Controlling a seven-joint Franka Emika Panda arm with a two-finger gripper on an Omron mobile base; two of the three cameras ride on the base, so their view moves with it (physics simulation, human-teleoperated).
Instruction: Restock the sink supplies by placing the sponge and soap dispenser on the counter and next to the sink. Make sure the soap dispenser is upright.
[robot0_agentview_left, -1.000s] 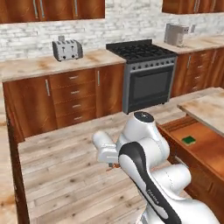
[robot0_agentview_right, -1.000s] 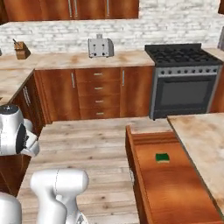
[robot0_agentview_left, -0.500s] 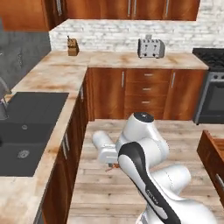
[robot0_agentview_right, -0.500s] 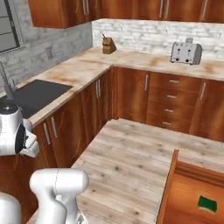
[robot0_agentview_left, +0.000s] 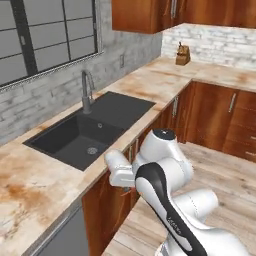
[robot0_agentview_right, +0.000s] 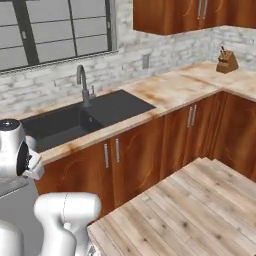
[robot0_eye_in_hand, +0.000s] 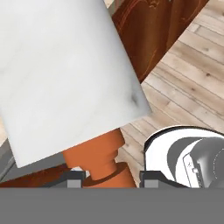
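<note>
The soap dispenser (robot0_eye_in_hand: 65, 74) looms close in the hand view, a pale grey-white cylinder whose orange-brown pump neck sits between my fingertips. My gripper (robot0_eye_in_hand: 111, 178) is shut on that neck. The black sink (robot0_agentview_left: 85, 135) with its grey faucet (robot0_agentview_left: 87, 92) is sunk into the beige counter (robot0_agentview_left: 30, 195) under the windows, and my folded arm (robot0_agentview_left: 150, 175) hangs in front of the cabinets just below the counter's edge. From the other side, the sink (robot0_agentview_right: 75, 122) lies ahead of the arm. The sponge is out of view.
A knife block (robot0_agentview_left: 182, 55) stands in the far corner of the counter, the same knife block (robot0_agentview_right: 226, 61) at the right. Brown cabinet doors (robot0_agentview_right: 130, 155) run under the counter. Wooden floor (robot0_agentview_right: 190, 210) spreads to the right.
The whole picture has swung from the stove and the open drawer round to the sink counter, so the base has turned. The arm keeps its folded pose, still holding the dispenser.
</note>
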